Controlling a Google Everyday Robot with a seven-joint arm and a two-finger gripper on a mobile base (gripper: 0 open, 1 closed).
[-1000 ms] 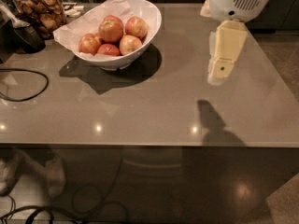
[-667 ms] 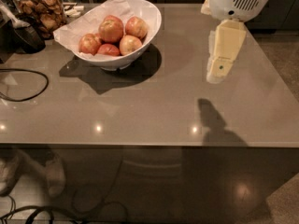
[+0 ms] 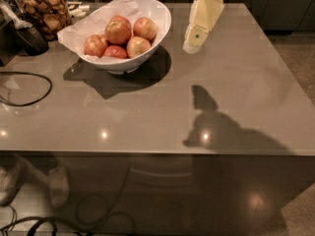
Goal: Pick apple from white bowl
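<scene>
Grey countertop [image 3: 147,117]: gripper [image 3: 192,45] hangs just right of white bowl [image 3: 165,19], empty, open or closed unclear. The apple [image 3: 118,31] lies to its left, inside the rim.

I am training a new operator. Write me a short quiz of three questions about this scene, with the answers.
1. True or false: the largest apple lies in the white bowl.
2. Where is the gripper?
A) inside the bowl
B) above the table, beside the bowl on the picture's right, apart from it
C) touching the largest apple
3. What lines the bowl under the apples?

Key: 1 true; 2 B; 3 crumpled white paper.
</scene>
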